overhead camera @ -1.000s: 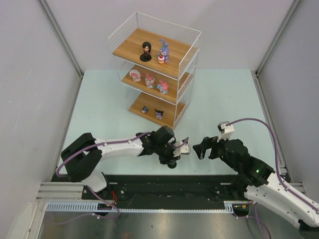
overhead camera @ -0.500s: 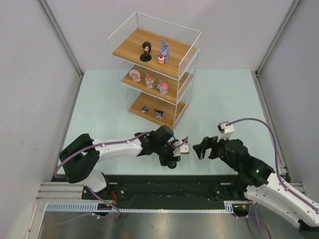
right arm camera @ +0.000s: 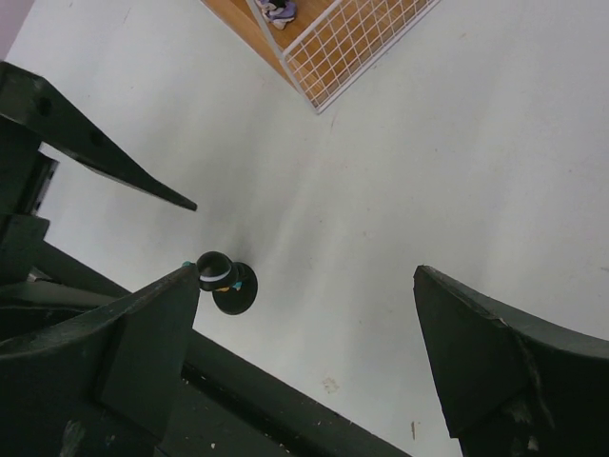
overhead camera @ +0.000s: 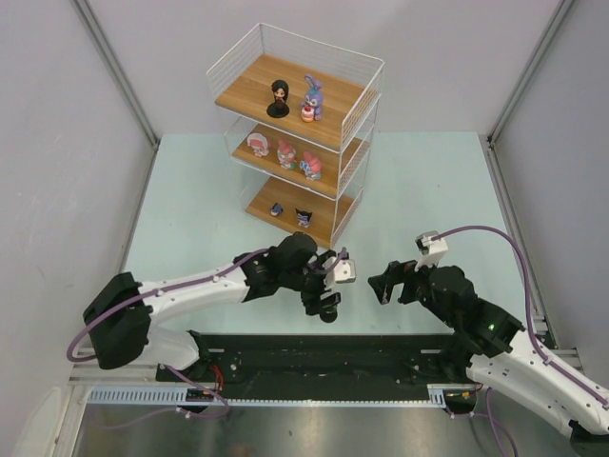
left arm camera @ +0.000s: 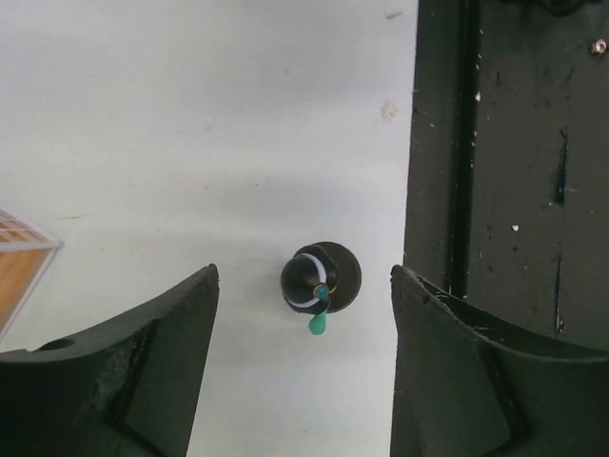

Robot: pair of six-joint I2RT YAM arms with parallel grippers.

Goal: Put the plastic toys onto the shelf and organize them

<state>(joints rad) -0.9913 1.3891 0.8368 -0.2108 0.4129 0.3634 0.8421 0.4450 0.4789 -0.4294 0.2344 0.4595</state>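
A pale surface [overhead camera: 190,209] is lying between plain walls, the shelf [overhead camera: 245,95] standing at its far middle with plastic toys [overhead camera: 285,152] sitting on all three boards. A dark-haired figurine [left arm camera: 317,281] is standing upright near the front edge. The left gripper [left arm camera: 304,286] is hovering over it, jaws spread and clear of it. The right gripper [right arm camera: 306,276] is hanging just beside, jaws wide apart, holding nothing.

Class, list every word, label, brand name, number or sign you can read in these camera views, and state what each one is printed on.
None: no readable text appears in any view.
The shelf, the toys on its boards, the dark-haired figurine standing on the table and the table itself show no words, numbers or brand marks.
Any fine print on the toys would be too small to read.
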